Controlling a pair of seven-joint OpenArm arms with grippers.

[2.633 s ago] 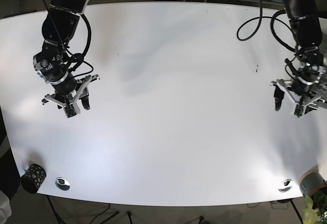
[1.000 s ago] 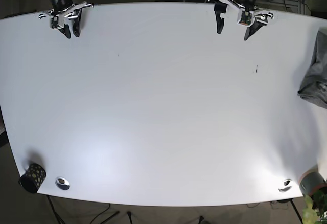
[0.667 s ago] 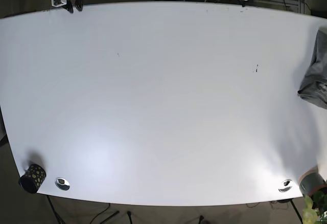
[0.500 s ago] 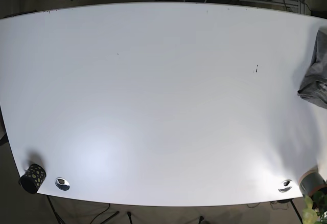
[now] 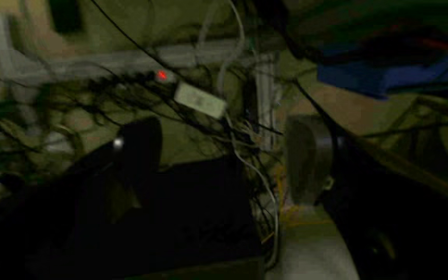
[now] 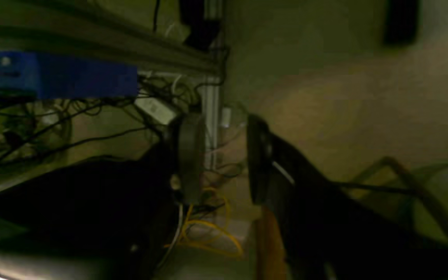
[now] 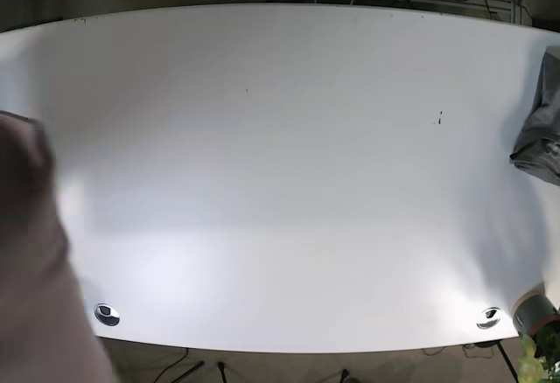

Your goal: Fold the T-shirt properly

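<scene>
- Shirt location: T-shirt [image 7: 537, 129] bunched in a grey heap at the far-right edge of the desk [image 7: 280, 182], partly cut off by the frame, not spread out.
- Long axis: heap runs roughly near-to-far along the right edge. Collar, hem and sleeves unreadable in the crumple, so cannot tell which way it points.
- Left tool [image 5: 224, 155]: released, fingers wide apart, nothing between them. Wrist view dark and blurred, showing only cables [image 5: 208, 77] and floor, no desk top and no shirt.
- Right tool [image 6: 224, 159]: also released, narrower gap between the fingers, nothing gripped. Looks at more wiring, a blue block [image 6: 56, 79] and bare floor.
- Neither tool visible in the base view. Judging from the wiring seen by both wrist cameras, probably off the desk past its far edge.
- Key relation: shirt well apart from both tools, toward the near-right from that far edge. Left arm mounted on the base view's right side, so likely the nearer one for first contact.
- Next move, as a judgement: reach in with the left tool, drag the heap toward desk centre, then bring in the right tool to spread it flat before any fold.
- Risk: heap close to the desk edge, so a push outward could drop it off; pull inward only.
- Blurred pinkish shape [image 7: 35, 278] covering the near-left corner of the base view, too smeared to identify, well clear of the shirt.
</scene>
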